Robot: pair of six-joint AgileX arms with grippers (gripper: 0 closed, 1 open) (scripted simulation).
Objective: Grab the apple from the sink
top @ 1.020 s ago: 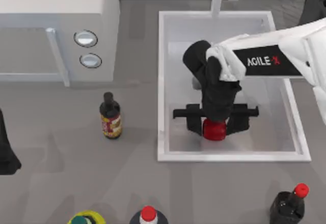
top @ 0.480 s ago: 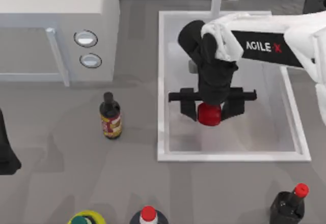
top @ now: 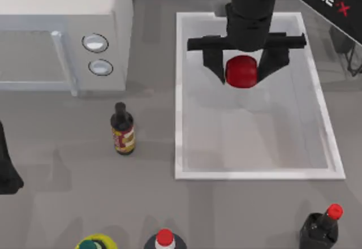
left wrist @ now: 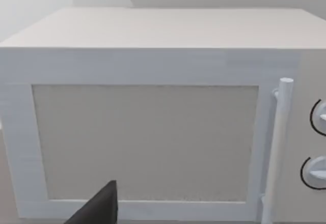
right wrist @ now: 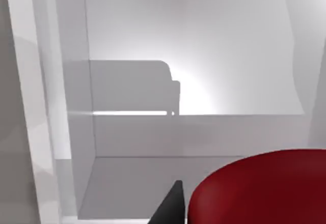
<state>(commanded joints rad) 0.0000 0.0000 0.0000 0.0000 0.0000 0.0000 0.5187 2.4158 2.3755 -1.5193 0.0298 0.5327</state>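
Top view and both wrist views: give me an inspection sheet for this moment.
Surface: grey table, nothing spilled.
Job's things: apple clamped between the fingers, above the sink; its red curve shows in the right wrist view.
Clutter: dark sauce bottle left of the sink; red-capped bottles and a yellow-topped one along the near edge.
Grippers: right gripper shut on the apple; left arm parked at the left edge.
Cables: a thin dark one looped at the right edge.
Surroundings: white microwave, door closed.
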